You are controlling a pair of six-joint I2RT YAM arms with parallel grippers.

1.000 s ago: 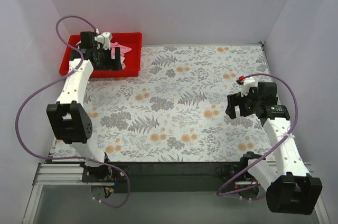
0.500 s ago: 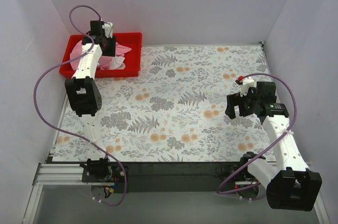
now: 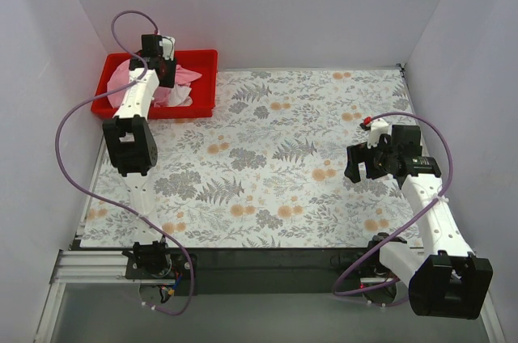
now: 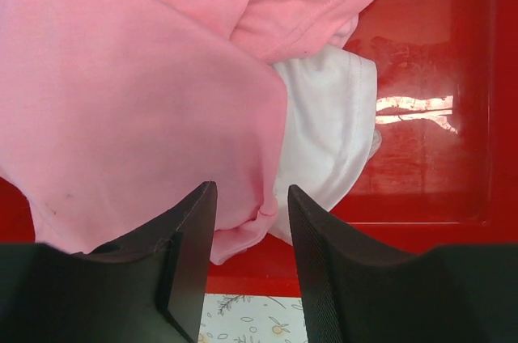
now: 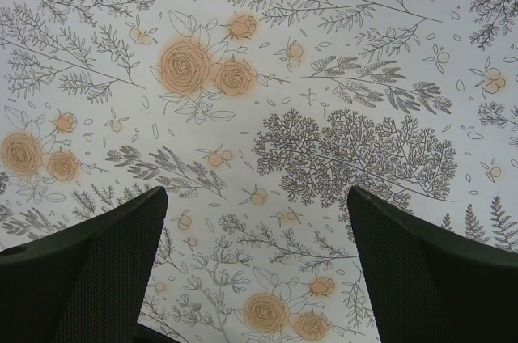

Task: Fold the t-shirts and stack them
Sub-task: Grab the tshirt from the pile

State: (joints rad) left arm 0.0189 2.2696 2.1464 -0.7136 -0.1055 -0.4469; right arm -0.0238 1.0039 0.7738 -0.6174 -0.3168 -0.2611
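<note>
Now the left gripper has lowered over the red plastic bin, jaws narrowly parted above the crumpled pink cloth t-shirt, nothing pinched, so the pick is pending. Right gripper wide open, empty, over the desk.

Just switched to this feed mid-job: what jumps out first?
The red bin at the table's far left corner stands out first. It holds a crumpled pink t-shirt and a white t-shirt, and the left gripper is above them with its fingers apart. The right gripper hangs wide open over the floral table.
</note>
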